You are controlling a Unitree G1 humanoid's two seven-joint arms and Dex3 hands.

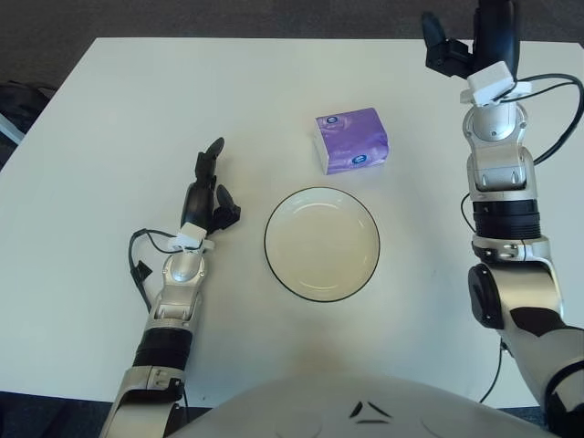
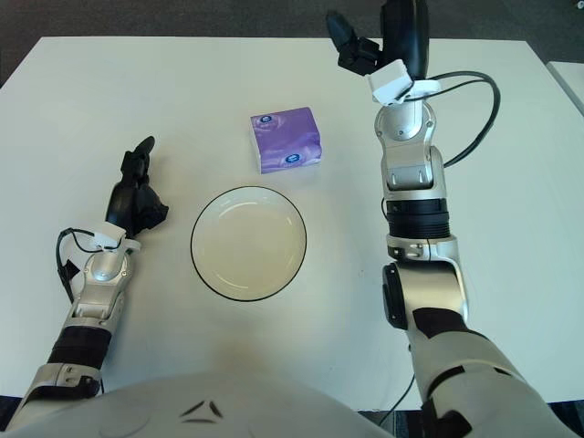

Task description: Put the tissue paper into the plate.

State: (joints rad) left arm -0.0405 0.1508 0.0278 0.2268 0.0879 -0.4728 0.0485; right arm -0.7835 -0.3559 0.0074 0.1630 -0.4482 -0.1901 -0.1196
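Observation:
A purple tissue pack (image 1: 352, 140) lies on the white table (image 1: 109, 100), just beyond the plate. The plate (image 1: 322, 244) is white with a dark rim and holds nothing. My right hand (image 1: 461, 41) is raised at the far right of the table, right of and beyond the tissue pack, fingers spread and holding nothing. My left hand (image 1: 210, 187) shows left of the plate, fingers relaxed and empty.
A black cable (image 1: 557, 109) loops beside my right forearm. Another thin cable (image 1: 139, 265) runs by my left wrist. Dark floor (image 1: 55, 18) lies beyond the table's far edge.

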